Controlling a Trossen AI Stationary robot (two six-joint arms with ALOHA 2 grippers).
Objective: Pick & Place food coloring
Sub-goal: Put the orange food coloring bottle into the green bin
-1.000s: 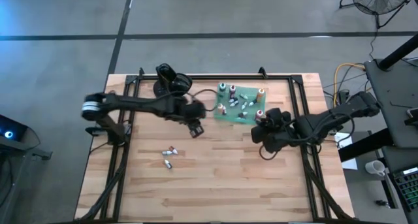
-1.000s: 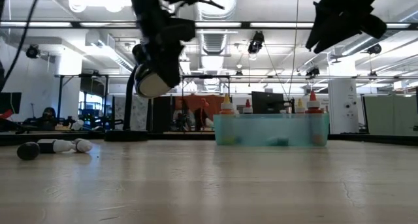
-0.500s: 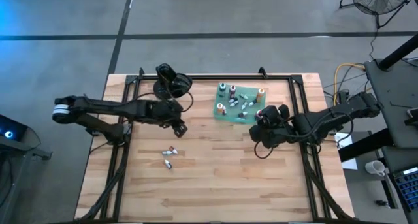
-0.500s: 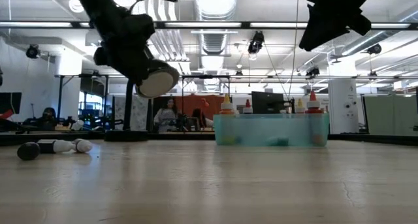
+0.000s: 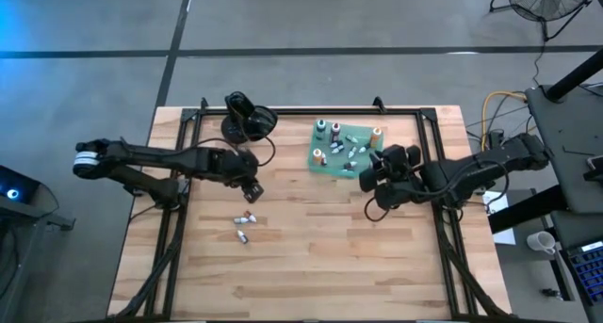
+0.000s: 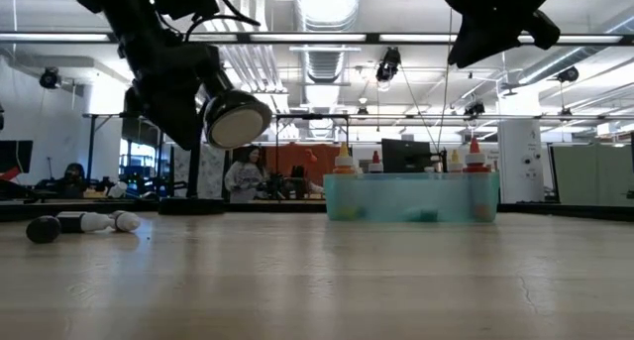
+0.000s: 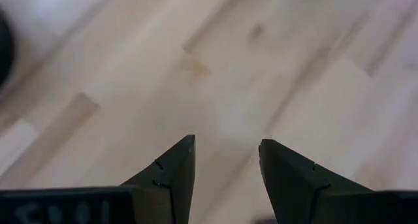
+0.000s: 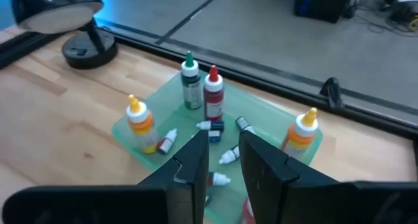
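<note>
Several food coloring bottles point(image 8: 213, 96) stand or lie on the teal-green tray point(image 5: 344, 165) at the far right of the table. Three more small bottles point(image 5: 245, 225) lie on their sides on the bare wood left of centre; the low view shows them too point(image 6: 89, 221). My left gripper point(image 5: 252, 192) hangs open over the wood just beyond those three, with nothing between its fingers point(image 7: 225, 142). My right gripper point(image 5: 368, 176) is held high above the tray's near right corner, pointing over the tray. Its fingers point(image 8: 224, 138) stand close together with nothing between them.
A glossy black rounded object on a round foot point(image 5: 241, 116) stands at the far edge, left of the tray. Black rails point(image 5: 179, 219) run along the table's left and right sides. Bare wood lies toward the near edge.
My left gripper has gone from beside the tray toward the table's left edge, sinking a little and rolling, and now hangs over the wood by the three loose bottles. My right gripper has turned at the wrist, staying above the tray's corner. The bottles have not moved.
</note>
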